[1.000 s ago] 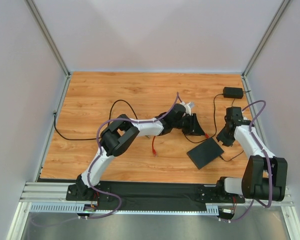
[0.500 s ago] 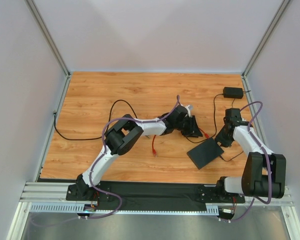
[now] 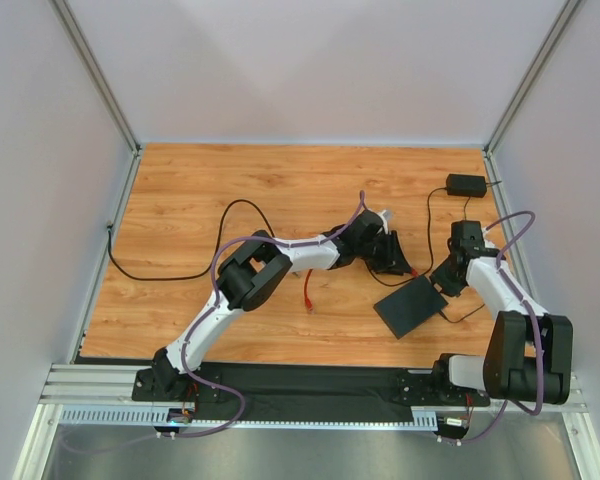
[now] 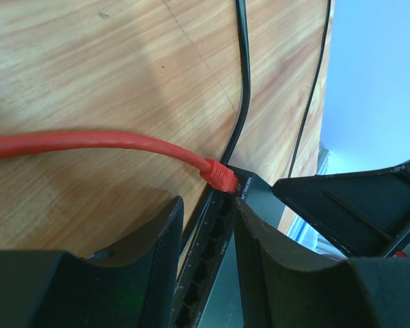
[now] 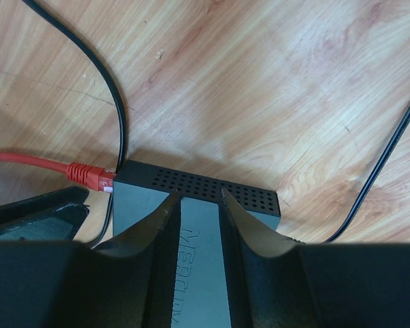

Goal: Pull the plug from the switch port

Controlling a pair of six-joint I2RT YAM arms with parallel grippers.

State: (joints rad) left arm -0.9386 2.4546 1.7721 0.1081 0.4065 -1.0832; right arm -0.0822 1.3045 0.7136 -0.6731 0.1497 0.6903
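Red plug [image 4: 222,179] sits in the switch port [image 4: 236,188] at the corner of the black box [image 5: 199,186] on the wooden surface [image 3: 230,190]; left fingers [image 4: 154,253], partly spread and empty, flank that edge just short of the plug, right fingers [image 5: 147,236], narrowly parted, over the box's top
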